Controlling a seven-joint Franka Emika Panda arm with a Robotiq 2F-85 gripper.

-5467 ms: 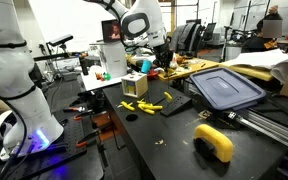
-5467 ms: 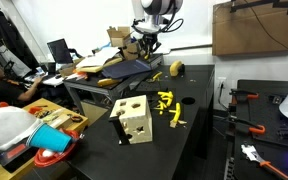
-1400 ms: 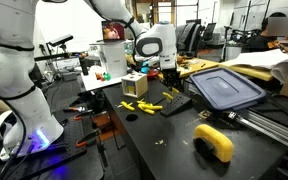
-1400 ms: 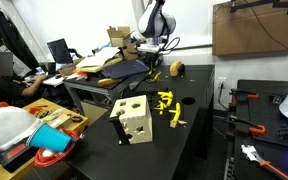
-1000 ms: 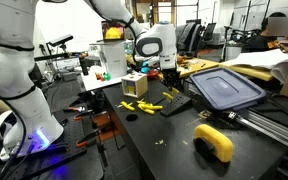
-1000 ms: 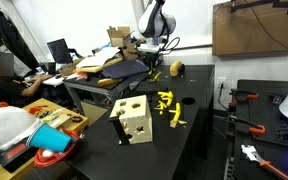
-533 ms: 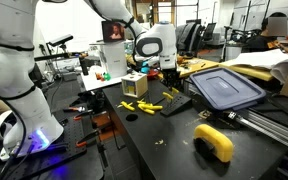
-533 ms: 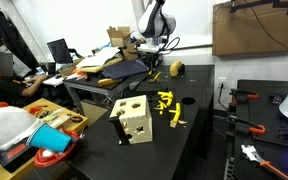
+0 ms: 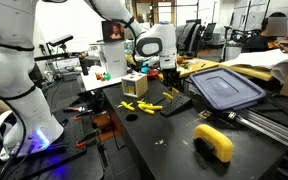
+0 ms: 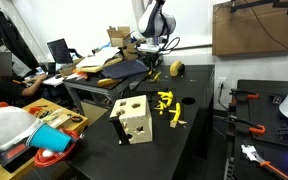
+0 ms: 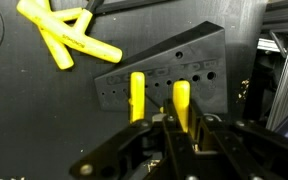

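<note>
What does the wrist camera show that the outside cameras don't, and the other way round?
Clearest in the wrist view: the rows of small holes in the black slanted block behind the two upright yellow pegs. The pincer is closed on the right peg, while the left peg stands free.

Only the exterior views: a wooden box with holes, a yellow roll, a grey-blue lid and the whole white arm.

Both: the black block, the two upright pegs and the loose yellow pegs lying on the black table.
</note>
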